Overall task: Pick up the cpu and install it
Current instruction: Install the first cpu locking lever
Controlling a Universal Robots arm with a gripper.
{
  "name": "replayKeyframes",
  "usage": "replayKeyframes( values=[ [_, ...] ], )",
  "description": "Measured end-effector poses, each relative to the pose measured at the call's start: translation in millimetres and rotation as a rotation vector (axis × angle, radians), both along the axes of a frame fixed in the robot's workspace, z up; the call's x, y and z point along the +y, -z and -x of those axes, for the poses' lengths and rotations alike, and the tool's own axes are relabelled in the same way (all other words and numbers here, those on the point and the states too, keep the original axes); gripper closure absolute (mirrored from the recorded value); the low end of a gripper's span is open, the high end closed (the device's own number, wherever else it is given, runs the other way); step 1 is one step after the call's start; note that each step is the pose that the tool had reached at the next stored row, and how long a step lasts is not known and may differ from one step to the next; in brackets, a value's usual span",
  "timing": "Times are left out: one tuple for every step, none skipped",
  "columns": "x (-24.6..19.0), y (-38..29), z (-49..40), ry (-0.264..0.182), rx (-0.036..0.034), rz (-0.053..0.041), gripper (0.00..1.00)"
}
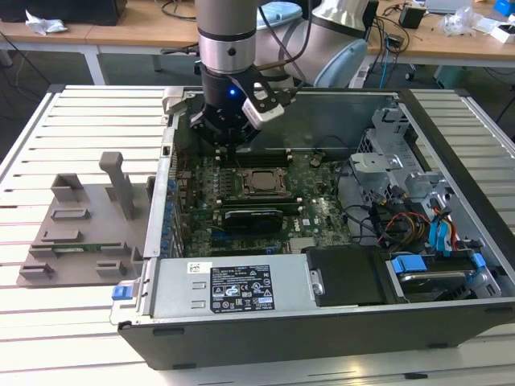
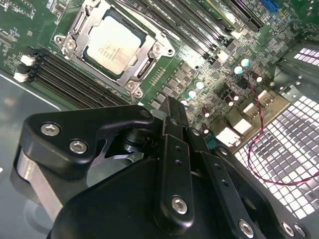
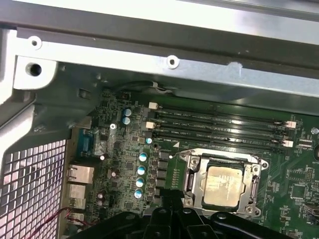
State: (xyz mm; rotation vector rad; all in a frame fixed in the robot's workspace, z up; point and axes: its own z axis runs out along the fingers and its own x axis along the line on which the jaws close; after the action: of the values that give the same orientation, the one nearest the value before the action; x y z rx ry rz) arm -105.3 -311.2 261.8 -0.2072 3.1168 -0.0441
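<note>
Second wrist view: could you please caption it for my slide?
Shiny silver square cpu seated in its metal socket frame on the green motherboard.

A white slatted table (image 1: 48,153) fronts wooden desks (image 1: 137,34) (cluttered with cables).

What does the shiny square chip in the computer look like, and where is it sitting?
The cpu is a small flat square with a pale silvery metal top that looks a bit dull and smudged. It lies flat inside the socket frame, a metal bracket with screws at its corners, on the green motherboard beside the long black memory slots. In both wrist views nothing rests on top of it. The end effector hangs above the board, apart from the chip.
</note>
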Motion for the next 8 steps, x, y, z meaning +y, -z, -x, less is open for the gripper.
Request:
replayKeyframes(
  values=[
    [0.0, 0.0, 1.2, 0.000, 0.0000, 0.0000, 0.89],
    [0.0, 0.0, 2.3, 0.000, 0.0001, 0.0001, 0.89],
    [0.0, 0.0, 3.4, 0.000, 0.0000, 0.0000, 0.89],
    [0.0, 0.1, 5.2, 0.000, 0.0000, 0.0000, 0.89],
    [0.0, 0.1, 6.6, 0.000, 0.0000, 0.0000, 0.89],
    [0.1, 0.2, 7.7, 0.000, -0.0001, -0.0001, 0.89],
    [0.4, 0.3, 8.9, 0.000, -0.0001, -0.0001, 0.89],
    [1.0, 0.3, 9.3, 0.000, 0.0000, 0.0000, 0.89]
  ],
)
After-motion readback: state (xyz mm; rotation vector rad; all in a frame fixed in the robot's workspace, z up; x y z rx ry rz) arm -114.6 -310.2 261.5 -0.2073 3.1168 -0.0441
